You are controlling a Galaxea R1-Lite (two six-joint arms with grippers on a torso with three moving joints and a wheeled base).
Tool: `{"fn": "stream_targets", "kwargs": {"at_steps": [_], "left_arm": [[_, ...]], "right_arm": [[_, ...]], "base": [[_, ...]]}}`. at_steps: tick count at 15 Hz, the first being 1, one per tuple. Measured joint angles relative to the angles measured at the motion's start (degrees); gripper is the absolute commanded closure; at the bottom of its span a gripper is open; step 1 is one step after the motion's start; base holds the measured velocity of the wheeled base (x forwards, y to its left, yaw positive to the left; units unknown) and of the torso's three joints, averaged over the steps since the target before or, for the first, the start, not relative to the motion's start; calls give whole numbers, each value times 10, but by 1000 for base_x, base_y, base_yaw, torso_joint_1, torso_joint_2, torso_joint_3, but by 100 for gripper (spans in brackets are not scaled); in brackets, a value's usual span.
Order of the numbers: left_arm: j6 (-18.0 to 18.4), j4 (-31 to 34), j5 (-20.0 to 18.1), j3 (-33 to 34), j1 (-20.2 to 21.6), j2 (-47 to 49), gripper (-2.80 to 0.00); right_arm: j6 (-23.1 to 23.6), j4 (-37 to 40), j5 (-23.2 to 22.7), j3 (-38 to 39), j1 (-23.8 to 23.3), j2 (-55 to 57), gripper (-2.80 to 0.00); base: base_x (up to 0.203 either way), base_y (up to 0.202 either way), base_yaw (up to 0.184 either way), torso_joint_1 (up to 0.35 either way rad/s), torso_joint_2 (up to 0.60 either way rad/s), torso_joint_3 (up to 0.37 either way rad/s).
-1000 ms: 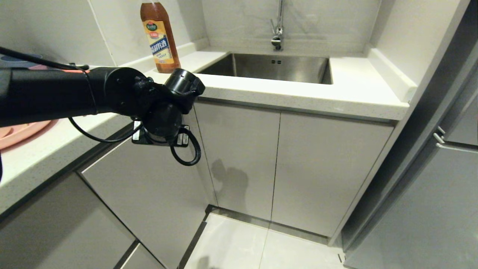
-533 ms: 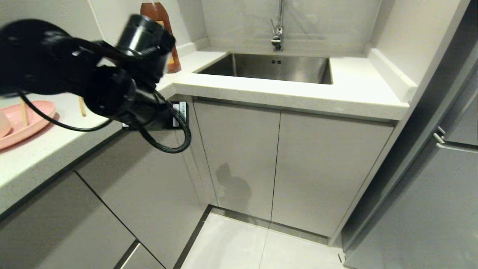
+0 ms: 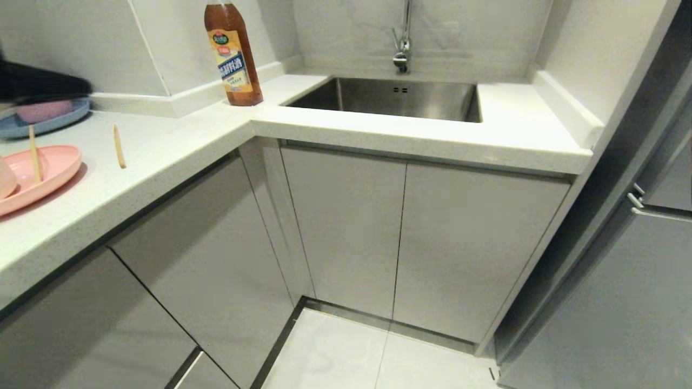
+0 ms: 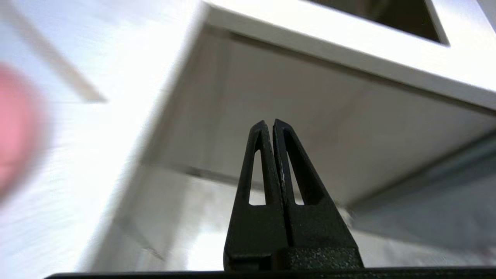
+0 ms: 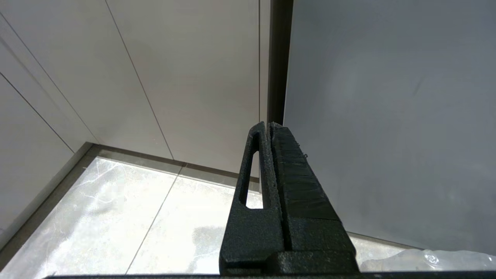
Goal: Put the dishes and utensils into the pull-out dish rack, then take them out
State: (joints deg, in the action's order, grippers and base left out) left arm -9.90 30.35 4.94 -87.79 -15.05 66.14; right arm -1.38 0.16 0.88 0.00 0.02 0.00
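The pink plate (image 3: 51, 167) lies on the left counter at the picture's edge, with a sliver of the cream bowl (image 3: 4, 178) on it. One wooden chopstick (image 3: 34, 159) rests across the plate; the other (image 3: 119, 146) lies on the bare counter beside it. The pull-out dish rack is out of view; every cabinet front is closed. Only a blurred black piece of my left arm (image 3: 43, 86) shows at the far left, above the dishes. My left gripper (image 4: 270, 123) is shut and empty, above the dishes on the left counter. My right gripper (image 5: 268, 124) is shut and empty, held about level, well above the floor.
A blue plate (image 3: 65, 116) with a small pink bowl (image 3: 43, 111) sits behind the pink plate. A brown sauce bottle (image 3: 232, 54) stands at the counter corner, beside the steel sink (image 3: 389, 97) and faucet (image 3: 401, 48). A grey fridge (image 3: 638, 281) stands on the right.
My left arm has swung up and to the left, from in front of the corner cabinet almost out of the head view, uncovering the plate and chopsticks. The right arm has not moved.
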Motion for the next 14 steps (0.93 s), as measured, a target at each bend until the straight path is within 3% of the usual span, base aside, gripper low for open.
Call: {"fn": "stream_targets", "kwargs": {"at_steps": [2, 4, 9, 14], "left_arm": [[39, -5, -31, 45, 70, -81, 0], [68, -11, -40, 114, 106, -172, 0], [128, -74, -47, 349, 136, -414, 0], [136, -102, -50, 590, 150, -601, 0]], "right_arm": [[0, 0, 0, 0, 0, 0, 0], [0, 0, 0, 0, 0, 0, 0], [0, 0, 0, 0, 0, 0, 0], [0, 0, 0, 0, 0, 0, 0]], "base": [[0, 0, 0, 0, 0, 0], [0, 0, 0, 0, 0, 0], [0, 0, 0, 0, 0, 0], [0, 0, 0, 0, 0, 0]]}}
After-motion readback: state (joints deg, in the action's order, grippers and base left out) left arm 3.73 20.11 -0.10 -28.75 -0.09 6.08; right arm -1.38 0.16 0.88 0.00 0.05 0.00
